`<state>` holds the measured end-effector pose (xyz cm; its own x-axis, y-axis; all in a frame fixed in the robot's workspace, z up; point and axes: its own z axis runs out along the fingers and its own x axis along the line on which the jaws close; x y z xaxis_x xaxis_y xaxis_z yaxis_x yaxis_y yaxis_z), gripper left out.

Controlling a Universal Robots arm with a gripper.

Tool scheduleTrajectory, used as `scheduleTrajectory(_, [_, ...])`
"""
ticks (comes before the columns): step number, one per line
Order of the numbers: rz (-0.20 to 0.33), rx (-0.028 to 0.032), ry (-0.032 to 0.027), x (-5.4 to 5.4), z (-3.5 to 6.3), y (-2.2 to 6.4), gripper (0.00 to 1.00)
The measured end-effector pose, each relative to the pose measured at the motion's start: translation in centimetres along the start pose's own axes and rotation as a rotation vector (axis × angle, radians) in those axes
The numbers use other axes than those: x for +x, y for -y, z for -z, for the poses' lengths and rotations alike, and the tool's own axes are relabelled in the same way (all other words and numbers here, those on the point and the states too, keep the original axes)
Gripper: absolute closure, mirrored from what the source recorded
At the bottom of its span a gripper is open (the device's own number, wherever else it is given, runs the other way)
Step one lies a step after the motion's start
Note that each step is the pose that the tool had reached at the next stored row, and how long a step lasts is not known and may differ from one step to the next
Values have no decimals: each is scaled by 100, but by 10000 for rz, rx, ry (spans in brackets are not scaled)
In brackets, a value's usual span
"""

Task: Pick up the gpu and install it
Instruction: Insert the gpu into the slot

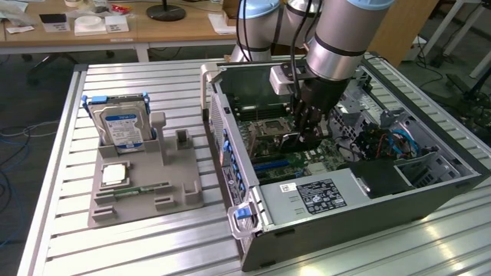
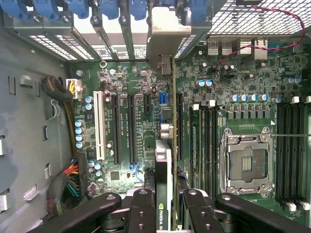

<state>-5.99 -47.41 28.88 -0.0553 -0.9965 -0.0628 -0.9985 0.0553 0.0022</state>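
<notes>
**Graphics card held on edge over the motherboard**

Inside the open computer case (image 1: 345, 230) on the counter (image 1: 153, 241), the gripper (image 2: 167, 208) has its fingers (image 2: 143, 208) clenched on the two faces of the gpu (image 2: 164, 165), just above the motherboard (image 2: 243, 97). The card's long axis runs parallel to the expansion slots (image 2: 131, 131), with its silvery bracket (image 2: 167, 29) toward the rear wall's blue latches (image 2: 82, 7). Whether it is seated cannot be told. The risk is misalignment (the edge seems to lie between two slots): pressure would then strain the board, or the bracket could snag the rear frame.
</notes>
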Motion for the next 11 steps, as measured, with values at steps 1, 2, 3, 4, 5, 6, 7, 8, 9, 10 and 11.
scheduleTrajectory(1, [1,0,-1,-1,-1,-2,73])
scheduleTrajectory(2, [1,1,-1,-9,-5,-8,73])
scheduleTrajectory(3, [2,1,-1,-9,-5,-8,73])
scheduleTrajectory(4, [2,1,0,-9,-6,-8,73])
scheduleTrajectory(5, [1,0,-1,-9,-5,-9,73])
scheduleTrajectory(6, [1,1,-2,-9,-6,-10,73])
scheduleTrajectory(7, [-3,1,-1,-9,-8,-16,73])
scheduleTrajectory(8, [-2,1,0,-8,-13,-26,73])
scheduleTrajectory(9, [0,1,-1,-8,-16,-34,73])
scheduleTrajectory(10, [0,0,-2,-7,-17,-34,73])
scheduleTrajectory(11, [0,0,-3,-7,-17,-35,73])
